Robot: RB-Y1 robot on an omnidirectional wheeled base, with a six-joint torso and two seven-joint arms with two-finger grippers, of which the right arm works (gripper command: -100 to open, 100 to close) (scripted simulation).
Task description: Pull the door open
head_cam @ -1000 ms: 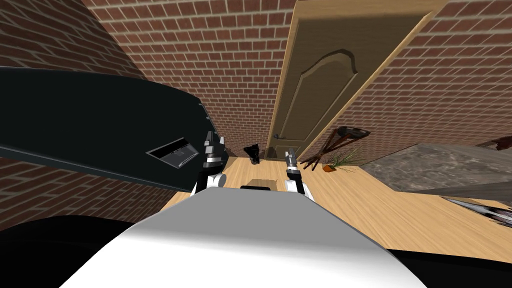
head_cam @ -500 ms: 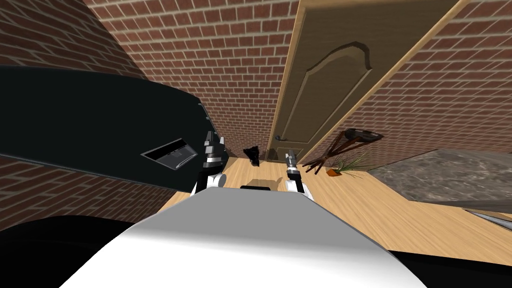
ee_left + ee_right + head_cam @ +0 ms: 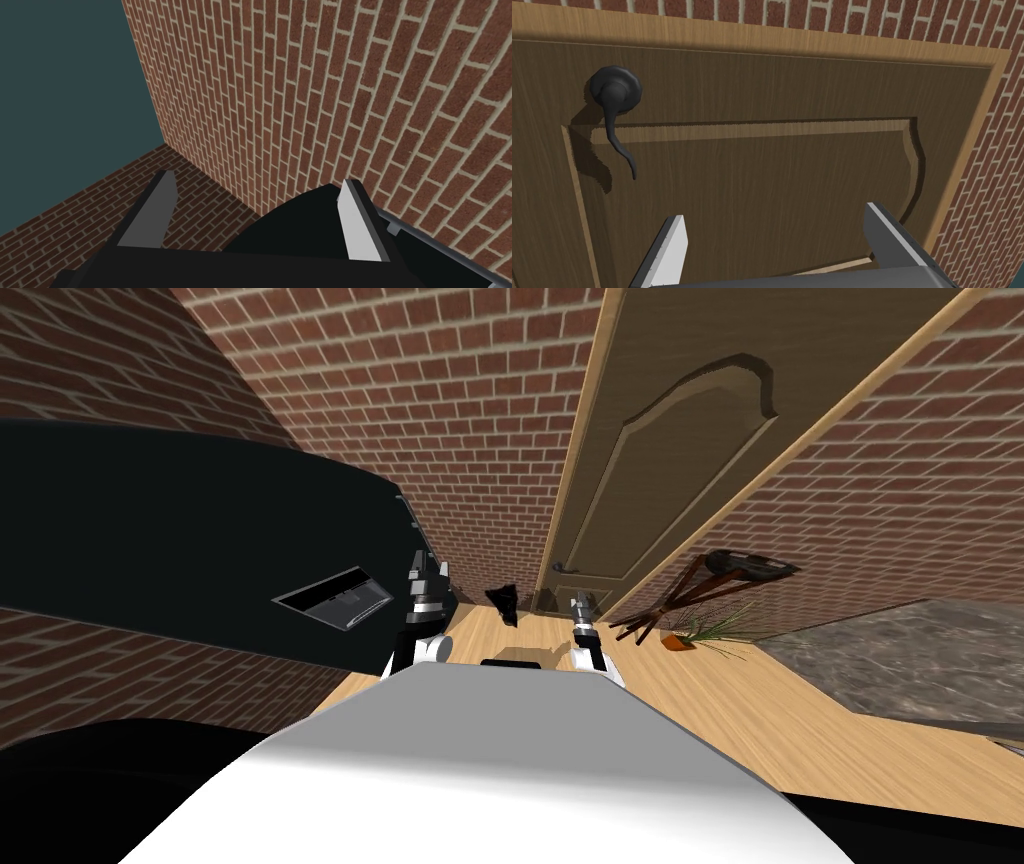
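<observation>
Right gripper (image 3: 775,215) has its fingers spread, nothing between them. It faces the brown door (image 3: 762,165), which sits shut in its lighter frame, and does not touch it. The dark lever handle (image 3: 614,95) is ahead of the gripper and a bit to its left, outside the line of the fingers, clearly apart. Lever sticks out sideways from its round base. Left gripper (image 3: 260,177) is also spread and empty, pointed at a brick wall (image 3: 325,100), with a big black shape (image 3: 200,528) just beside it.
</observation>
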